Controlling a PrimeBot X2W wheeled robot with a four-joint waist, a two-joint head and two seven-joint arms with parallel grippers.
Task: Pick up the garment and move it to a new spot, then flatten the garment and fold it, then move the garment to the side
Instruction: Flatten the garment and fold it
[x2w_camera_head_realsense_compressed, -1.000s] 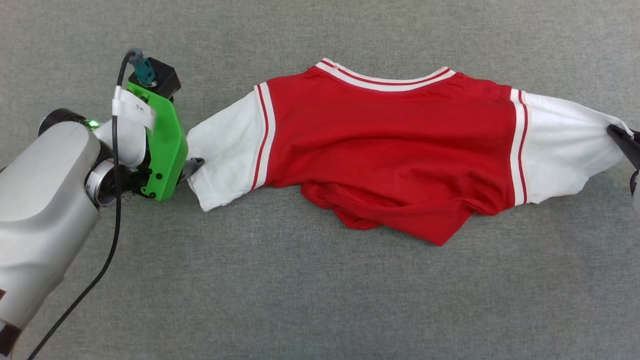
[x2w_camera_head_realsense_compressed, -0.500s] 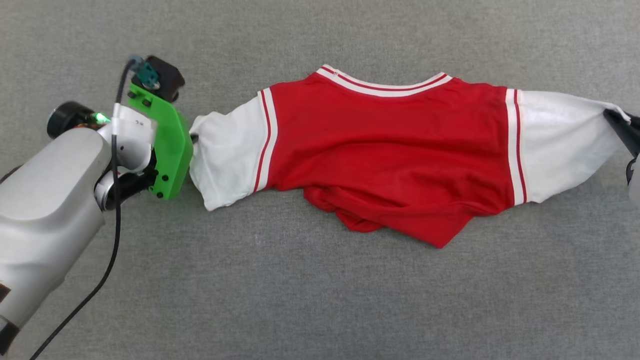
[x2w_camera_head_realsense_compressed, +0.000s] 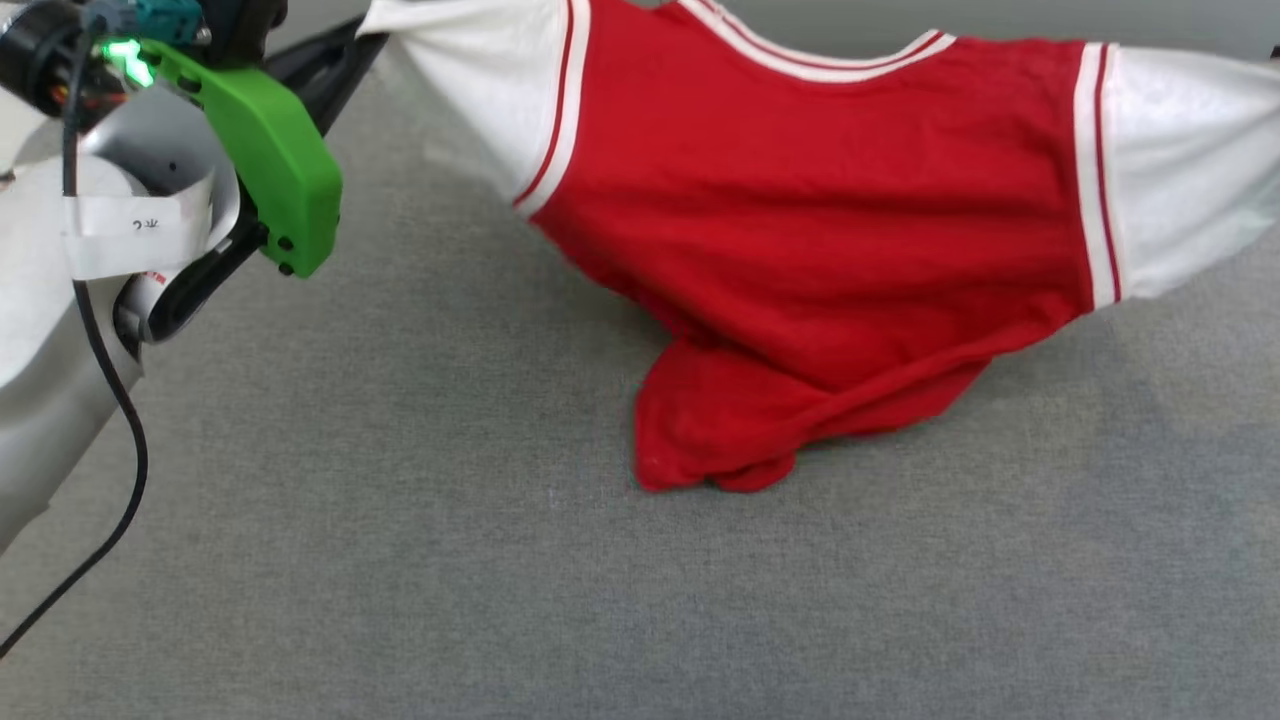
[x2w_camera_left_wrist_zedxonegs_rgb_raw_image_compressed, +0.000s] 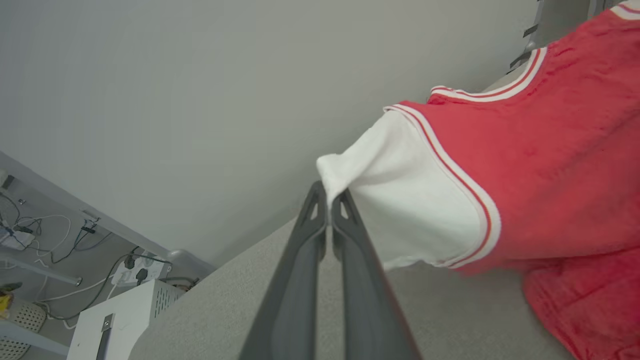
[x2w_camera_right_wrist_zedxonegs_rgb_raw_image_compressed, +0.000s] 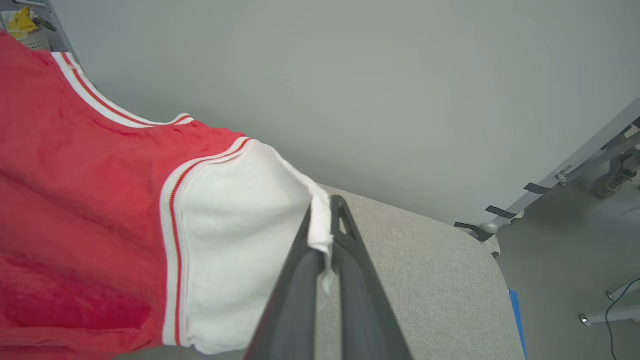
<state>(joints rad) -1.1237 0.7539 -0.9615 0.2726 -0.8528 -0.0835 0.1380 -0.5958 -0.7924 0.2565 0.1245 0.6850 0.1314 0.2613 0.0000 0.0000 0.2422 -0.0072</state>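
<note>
Pinching left fingers: the left gripper (x2w_camera_left_wrist_zedxonegs_rgb_raw_image_compressed: 327, 192), two long dark fingers, is clamped tight on the cuff corner of the white short sleeve (x2w_camera_left_wrist_zedxonegs_rgb_raw_image_compressed: 400, 200) on its side.
Right fingers: the right gripper (x2w_camera_right_wrist_zedxonegs_rgb_raw_image_compressed: 326, 212) is likewise clenched, with a fold of the opposite white cuff (x2w_camera_right_wrist_zedxonegs_rgb_raw_image_compressed: 320, 230) caught between its tips.
Garment: the red jersey T-shirt with white sleeves and red-white striped trim (x2w_camera_head_realsense_compressed: 820, 200) hangs stretched between the two grips, raised above the grey fabric-covered table (x2w_camera_head_realsense_compressed: 400, 560). Its bunched lower hem (x2w_camera_head_realsense_compressed: 710, 450) sags and appears to rest on the table.
Why held so: as I judge it, a grip at each sleeve end spreads the shirt wide, so it can be carried across the table and laid down flat without bunching.
Head view adds: most of the shirt's span, the drooping hem, and the bright green bracket (x2w_camera_head_realsense_compressed: 270, 160) on the left wrist above the table.
Wrist views add: each pinch up close, and the plain pale wall (x2w_camera_left_wrist_zedxonegs_rgb_raw_image_compressed: 200, 100) beyond the table's far edge.
</note>
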